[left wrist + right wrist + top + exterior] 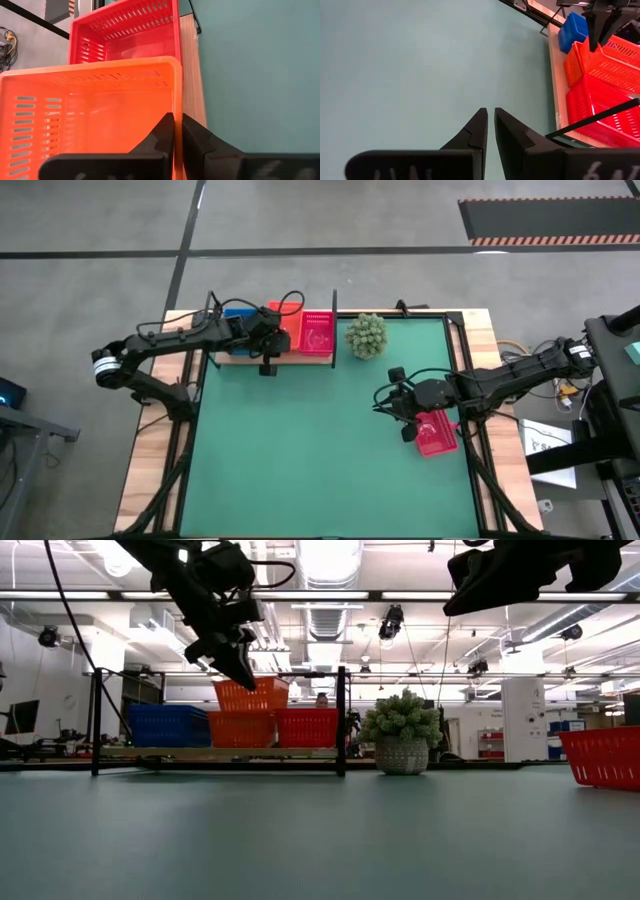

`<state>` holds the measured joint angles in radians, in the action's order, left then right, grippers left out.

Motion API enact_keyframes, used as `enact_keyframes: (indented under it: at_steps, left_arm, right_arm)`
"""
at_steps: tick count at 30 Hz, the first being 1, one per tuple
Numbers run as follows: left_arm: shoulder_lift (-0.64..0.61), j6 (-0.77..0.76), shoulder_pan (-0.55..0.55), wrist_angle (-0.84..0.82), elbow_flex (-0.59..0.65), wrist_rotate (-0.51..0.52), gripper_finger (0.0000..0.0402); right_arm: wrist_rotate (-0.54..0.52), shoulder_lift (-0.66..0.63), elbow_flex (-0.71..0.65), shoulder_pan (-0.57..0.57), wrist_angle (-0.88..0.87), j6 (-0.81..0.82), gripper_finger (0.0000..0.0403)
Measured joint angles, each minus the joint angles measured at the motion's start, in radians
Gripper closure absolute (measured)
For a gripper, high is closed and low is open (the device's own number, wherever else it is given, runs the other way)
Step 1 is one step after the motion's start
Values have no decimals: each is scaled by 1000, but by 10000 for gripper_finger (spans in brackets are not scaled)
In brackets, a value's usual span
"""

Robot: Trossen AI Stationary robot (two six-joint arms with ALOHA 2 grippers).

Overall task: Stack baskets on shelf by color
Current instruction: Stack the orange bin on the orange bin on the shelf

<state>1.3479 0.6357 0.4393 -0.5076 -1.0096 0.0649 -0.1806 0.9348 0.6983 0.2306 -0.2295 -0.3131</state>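
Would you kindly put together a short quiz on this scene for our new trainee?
1. True or false: the left gripper is shut on the rim of an orange basket.
2. What colour is the lone basket on the green mat beside the right gripper? A blue, B orange, C red.
3. Fill in: on the shelf, the end basket farthest from the potted plant is ____.
Key: 1 true; 2 C; 3 blue.
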Motion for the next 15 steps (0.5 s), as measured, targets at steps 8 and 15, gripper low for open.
enact_keyframes:
  at_steps: [8, 15]
  left_arm:
    - [-2, -51, 0, -30, -22, 68, 372]
    - [-3, -55, 0, -80, -40, 73, 368]
  right_arm:
    - [0, 0, 0, 0, 0, -5, 376]
    - [-1, 0, 0, 0, -3, -14, 376]
